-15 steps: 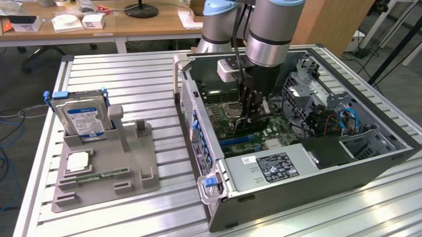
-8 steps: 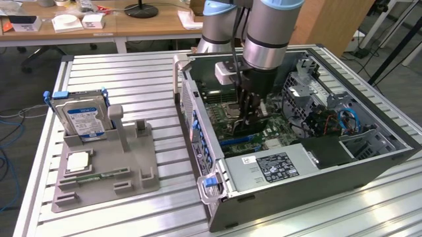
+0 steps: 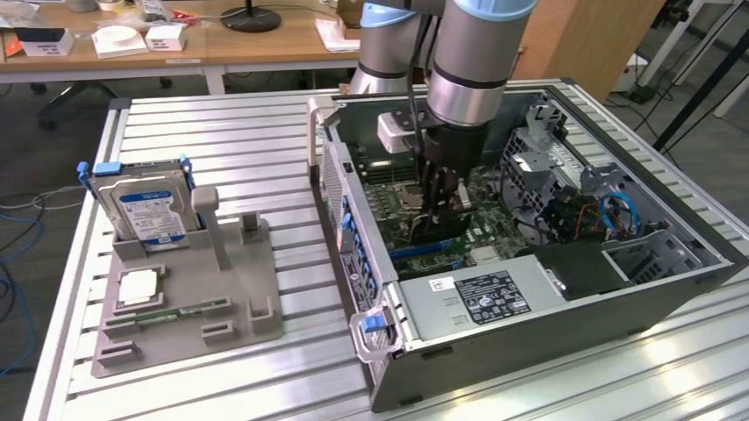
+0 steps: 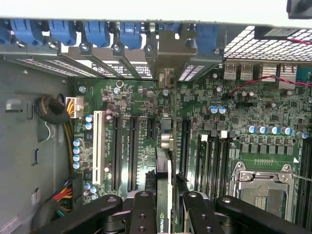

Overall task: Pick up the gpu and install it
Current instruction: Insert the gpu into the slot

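Note:
The gpu (image 4: 165, 146) stands on edge between my gripper's (image 4: 165, 207) black fingers (image 4: 143, 210), which are shut on it. Seen edge-on in the wrist view, the thin card runs across the green motherboard (image 4: 229, 122) along the expansion slots (image 4: 131, 146). Its silver bracket (image 4: 168, 53) reaches the case's rear slot openings. In the exterior view my gripper (image 3: 439, 209) is down inside the open computer case (image 3: 562, 307), with the dark card (image 3: 424, 232) low over the board.
A grey fixture (image 3: 240, 289) at the exterior view's left holds a silver hard drive (image 3: 146, 210), a processor chip (image 3: 139, 287) and a green memory stick (image 3: 188, 309). Blue slot latches (image 4: 92, 31), the processor socket (image 4: 265, 187) and cable bundles (image 4: 53, 109) surround the card.

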You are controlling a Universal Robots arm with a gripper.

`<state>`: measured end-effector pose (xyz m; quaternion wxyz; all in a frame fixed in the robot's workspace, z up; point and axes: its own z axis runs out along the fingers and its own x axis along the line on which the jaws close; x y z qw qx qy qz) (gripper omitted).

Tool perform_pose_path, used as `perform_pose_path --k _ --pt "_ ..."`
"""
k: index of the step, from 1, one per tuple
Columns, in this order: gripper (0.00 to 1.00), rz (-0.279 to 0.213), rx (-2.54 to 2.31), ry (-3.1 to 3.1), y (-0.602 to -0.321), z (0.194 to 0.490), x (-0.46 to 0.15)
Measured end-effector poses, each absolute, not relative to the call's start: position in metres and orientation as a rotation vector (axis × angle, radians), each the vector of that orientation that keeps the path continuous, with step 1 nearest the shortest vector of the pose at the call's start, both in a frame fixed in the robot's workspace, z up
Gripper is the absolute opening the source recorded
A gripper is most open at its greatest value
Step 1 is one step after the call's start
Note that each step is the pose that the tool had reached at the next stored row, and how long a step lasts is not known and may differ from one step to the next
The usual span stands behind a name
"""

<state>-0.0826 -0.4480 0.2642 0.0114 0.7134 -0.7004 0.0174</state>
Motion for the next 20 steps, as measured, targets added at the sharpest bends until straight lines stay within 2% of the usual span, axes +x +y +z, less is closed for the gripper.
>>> perform_pose_path --k 20 --pt "0.26 0.054 2.225 -2.185 -0.448 0.254 -0.084"
